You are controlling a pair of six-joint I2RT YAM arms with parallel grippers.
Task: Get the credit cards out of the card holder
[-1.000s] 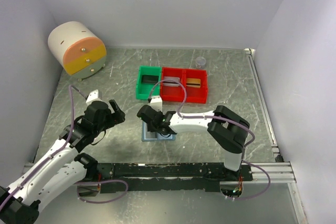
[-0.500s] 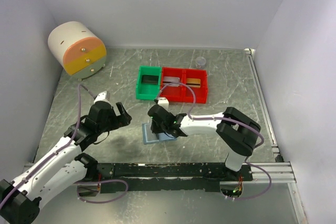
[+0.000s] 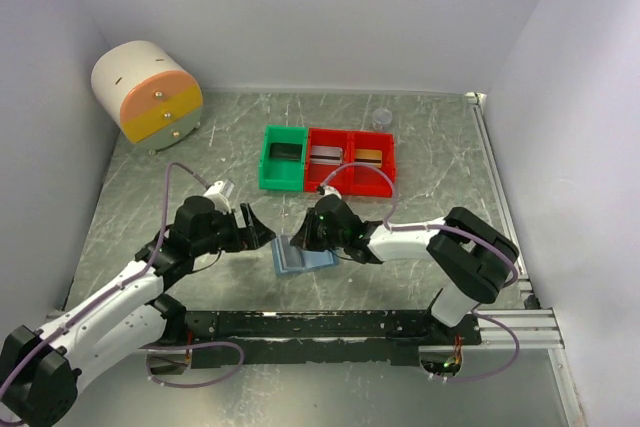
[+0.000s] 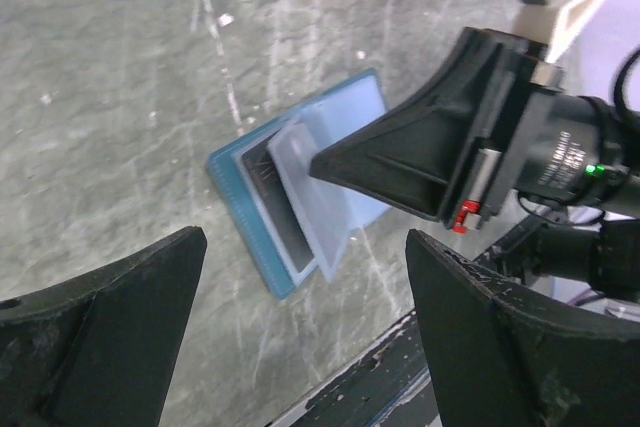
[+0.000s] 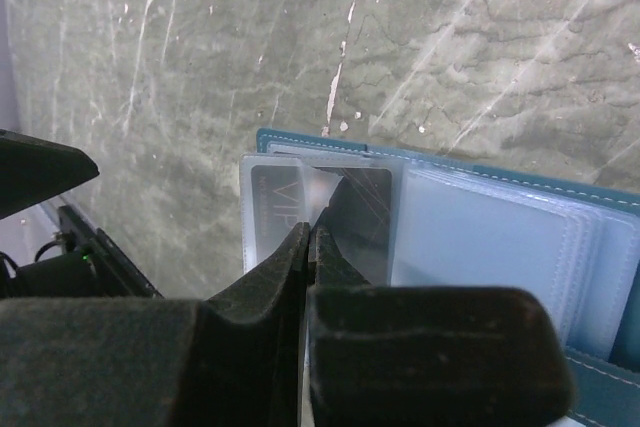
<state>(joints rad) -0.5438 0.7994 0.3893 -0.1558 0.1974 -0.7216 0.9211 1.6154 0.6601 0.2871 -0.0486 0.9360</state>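
The blue-grey card holder [image 3: 296,257] lies open on the table between my grippers, also in the left wrist view [image 4: 245,202] and the right wrist view [image 5: 480,232]. A dark card marked VIP [image 5: 268,209] sits in its clear left pocket. My right gripper [image 3: 317,231] is shut, its tips [image 5: 310,234] pinching a clear pocket leaf [image 4: 318,202] that stands lifted off the holder. My left gripper [image 3: 262,231] is open and empty just left of the holder, its jaws wide apart [image 4: 305,242]. A dark card [image 3: 285,152], a silvery card [image 3: 325,155] and a gold card [image 3: 369,158] lie in the bins.
A green bin [image 3: 266,175] and a red two-part bin [image 3: 350,188] stand behind the holder. A round cream and orange drawer unit [image 3: 148,92] is at the back left. A small clear cap [image 3: 381,117] lies behind the red bin. A black rail [image 3: 330,325] runs along the near edge.
My left gripper has moved right, close to the holder. My right gripper has turned, lifting a clear leaf; the holder has shifted a little.
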